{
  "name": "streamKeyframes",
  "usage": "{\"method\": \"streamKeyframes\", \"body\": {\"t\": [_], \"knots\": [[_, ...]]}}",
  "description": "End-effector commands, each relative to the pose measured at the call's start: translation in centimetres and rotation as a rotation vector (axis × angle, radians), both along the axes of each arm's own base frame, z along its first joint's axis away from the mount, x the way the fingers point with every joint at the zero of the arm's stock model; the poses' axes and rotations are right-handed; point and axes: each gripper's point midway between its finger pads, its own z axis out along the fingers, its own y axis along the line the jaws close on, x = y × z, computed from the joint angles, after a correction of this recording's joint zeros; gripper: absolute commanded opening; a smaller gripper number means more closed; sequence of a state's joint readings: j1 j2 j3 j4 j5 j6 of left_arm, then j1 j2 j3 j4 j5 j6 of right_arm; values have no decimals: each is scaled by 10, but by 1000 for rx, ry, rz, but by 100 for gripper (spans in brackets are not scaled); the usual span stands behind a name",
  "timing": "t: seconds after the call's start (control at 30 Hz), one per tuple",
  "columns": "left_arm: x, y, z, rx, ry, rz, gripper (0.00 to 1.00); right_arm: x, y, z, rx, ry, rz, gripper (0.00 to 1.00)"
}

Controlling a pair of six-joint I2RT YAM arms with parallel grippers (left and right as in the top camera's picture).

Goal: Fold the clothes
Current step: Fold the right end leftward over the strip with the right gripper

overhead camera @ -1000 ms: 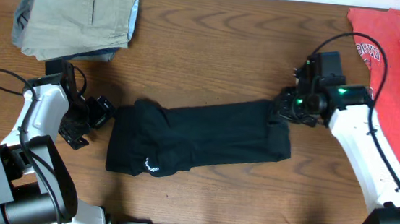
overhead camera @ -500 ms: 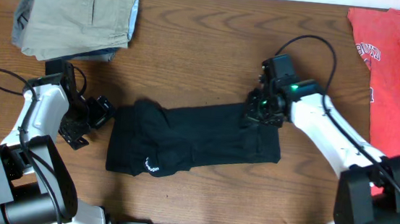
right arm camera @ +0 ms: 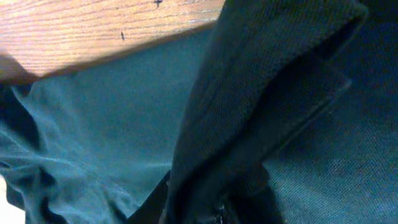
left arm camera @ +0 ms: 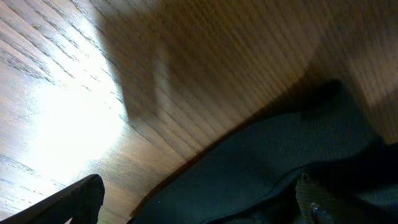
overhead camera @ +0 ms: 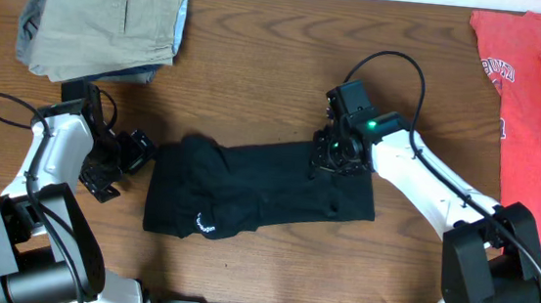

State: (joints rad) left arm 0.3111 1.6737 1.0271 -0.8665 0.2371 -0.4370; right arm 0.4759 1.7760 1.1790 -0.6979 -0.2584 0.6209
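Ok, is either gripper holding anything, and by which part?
The right gripper is letting go of the black shirt at its right end, with the cloth raised in a fold. The left gripper sits open at the other end, holding nothing.

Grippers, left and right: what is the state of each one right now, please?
Left gripper: jaws open, holding nothing, beside the black shirt.
Right gripper: slightly open and opening, letting go of the black shirt's edge.
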Motion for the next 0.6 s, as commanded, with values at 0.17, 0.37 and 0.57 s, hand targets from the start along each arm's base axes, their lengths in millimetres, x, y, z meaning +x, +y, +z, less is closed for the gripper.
{"method": "streamKeyframes", "body": {"t": [0.17,0.37,0.57], "knots": [[-1,-2,0,-6,-2,-19,100,-5,10,1,17,5,24,24],[-2,-3,-1,-7,2,-19,100,-6,17,4,56,-2,73,33],[-3,-1,-1,2,3,-39,100,-3,9,4,50,-10,98,45]]}}
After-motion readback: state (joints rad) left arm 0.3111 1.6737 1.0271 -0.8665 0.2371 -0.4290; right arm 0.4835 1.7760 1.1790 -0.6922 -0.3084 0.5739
